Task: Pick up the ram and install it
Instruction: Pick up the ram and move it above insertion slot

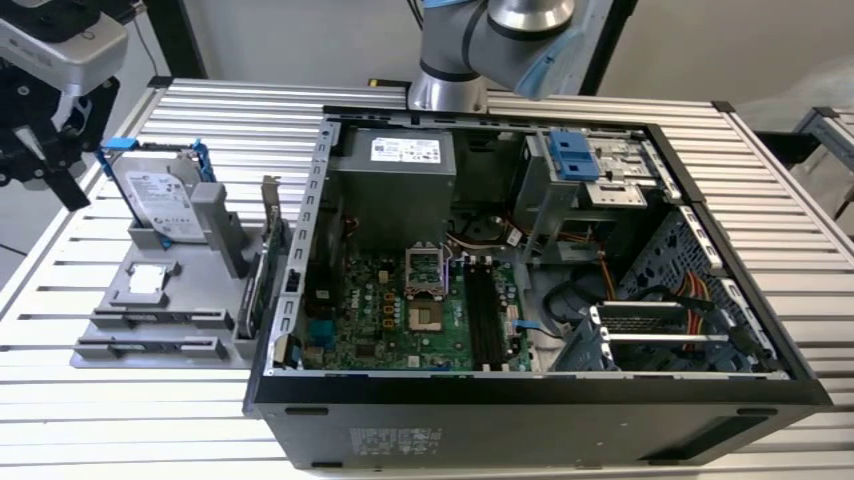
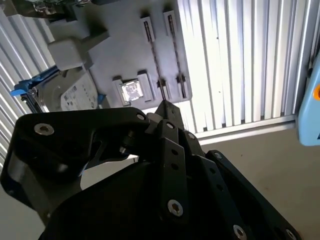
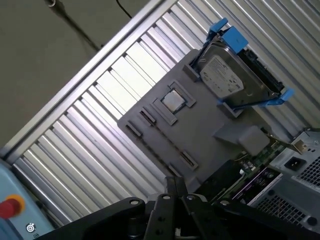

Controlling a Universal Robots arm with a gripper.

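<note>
My gripper (image 1: 54, 170) hangs off the table's edge on the exterior view's left, away from the open computer case (image 1: 534, 390). In both wrist views its black fingertips (image 2: 165, 107) (image 3: 172, 182) meet at a point with nothing between them. They hover near the edge of a grey parts fixture (image 1: 160, 300) (image 3: 200, 135). Two long narrow slots (image 2: 160, 55) (image 3: 165, 142) run along the fixture, and a thin ram stick stands in each of them. The ram is in view. The motherboard (image 1: 400, 310) has dark memory slots (image 1: 487, 320), and I cannot tell whether a stick sits there.
On the fixture a silver hard drive (image 1: 163, 205) (image 3: 235, 75) with blue rails stands upright beside a small square chip (image 1: 150, 280) (image 3: 174, 100). An upright card with a metal bracket (image 1: 267, 260) stands between fixture and case. The arm's base (image 1: 454, 60) rises behind the case.
</note>
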